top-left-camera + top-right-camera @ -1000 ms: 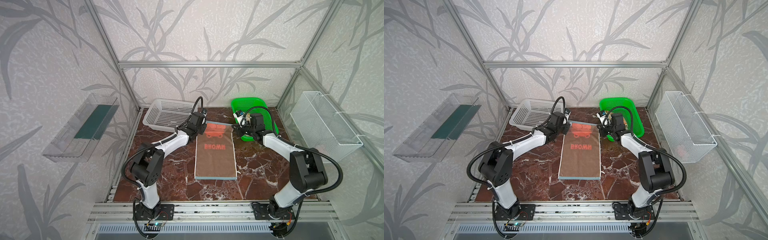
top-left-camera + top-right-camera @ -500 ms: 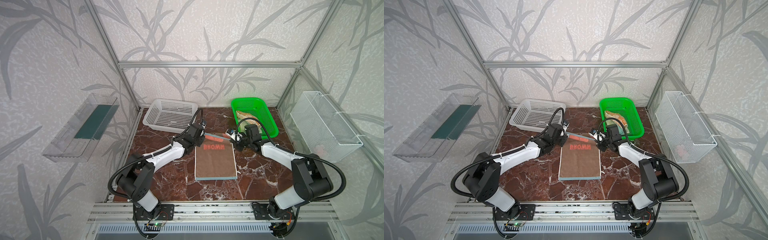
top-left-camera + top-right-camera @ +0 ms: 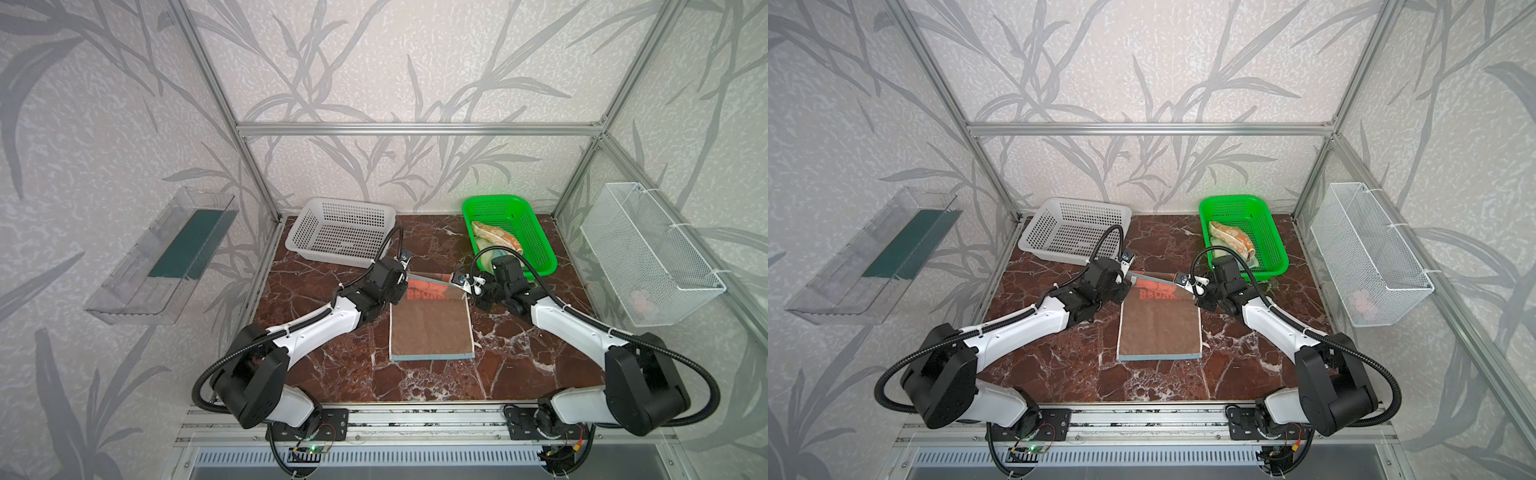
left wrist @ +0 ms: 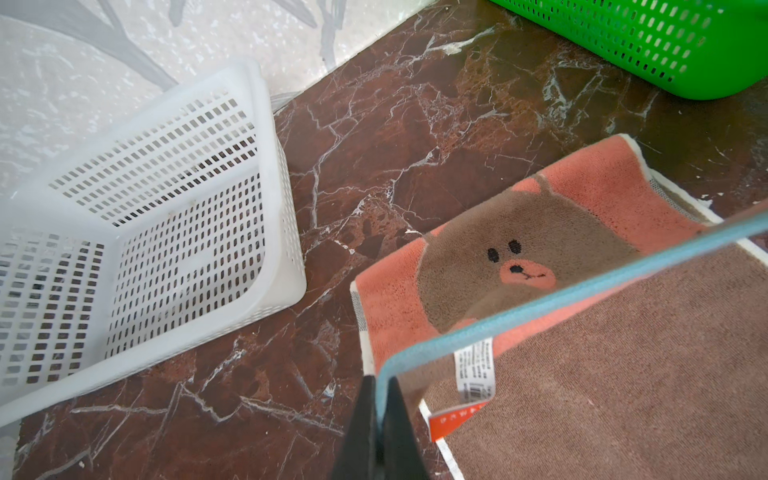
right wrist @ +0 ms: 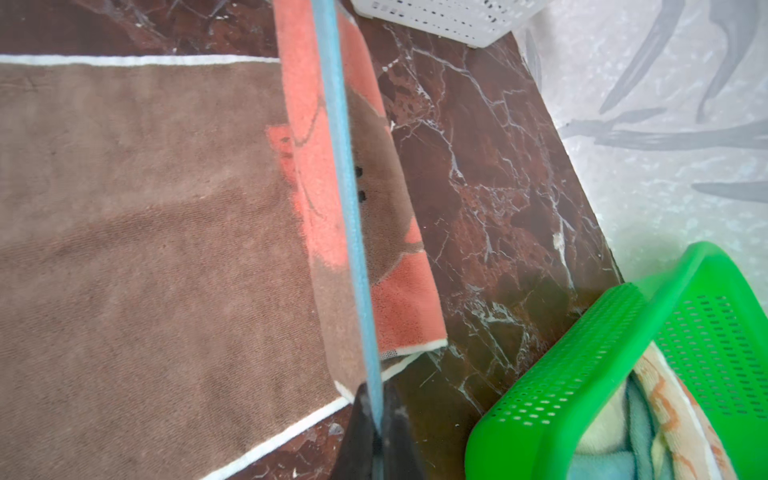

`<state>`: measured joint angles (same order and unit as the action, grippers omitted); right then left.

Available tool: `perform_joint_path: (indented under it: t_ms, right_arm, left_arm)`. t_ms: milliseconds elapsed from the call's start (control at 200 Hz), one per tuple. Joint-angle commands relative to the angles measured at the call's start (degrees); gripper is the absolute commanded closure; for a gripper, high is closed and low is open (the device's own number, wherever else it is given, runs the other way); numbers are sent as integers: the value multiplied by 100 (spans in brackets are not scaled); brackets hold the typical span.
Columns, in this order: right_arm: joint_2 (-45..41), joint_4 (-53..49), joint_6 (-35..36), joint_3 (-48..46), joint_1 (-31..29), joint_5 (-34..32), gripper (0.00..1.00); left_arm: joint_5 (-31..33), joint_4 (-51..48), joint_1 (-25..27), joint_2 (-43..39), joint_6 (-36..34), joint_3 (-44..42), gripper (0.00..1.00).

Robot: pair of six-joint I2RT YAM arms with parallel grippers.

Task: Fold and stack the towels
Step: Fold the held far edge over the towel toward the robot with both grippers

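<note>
A: Where is the bear towel?
B: Mid-bench. The left gripper and right gripper each pinch one lifted corner tightly. I would carry both level, toward the near edge.

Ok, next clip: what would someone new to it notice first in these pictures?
The salmon bear towel at mid-table: its blue-trimmed edge is held up, stretched between the left arm and right arm, whose jaws are shut on its corners. Next, the bright green basket at the back right, holding an orange towel and a pale towel.
</note>
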<state>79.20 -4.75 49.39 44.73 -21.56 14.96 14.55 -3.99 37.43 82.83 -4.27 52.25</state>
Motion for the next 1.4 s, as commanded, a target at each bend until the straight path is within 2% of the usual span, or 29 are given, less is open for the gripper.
perform_joint_path:
  t_ms: [0, 320, 720, 965, 1400]
  right_arm:
    - [-217, -663, 260, -96, -87, -219, 100]
    - [-453, -1462, 388, 42, -260, -265, 100]
    - [-231, -1752, 317, 54, -265, -336, 100]
    - [-133, -2358, 291, 214, -390, -502, 100]
    - [-645, -2517, 220, 220, -682, -679, 100]
  left_arm:
    - [-67, -295, 15, -275, 207, -198, 100]
    - [-508, -359, 206, -551, 710, -579, 100]
    - [-562, -592, 379, -503, 917, -734, 100]
    - [-646, -708, 501, -530, 1101, -847, 100]
    - [-487, -752, 690, -997, 1221, -899, 100]
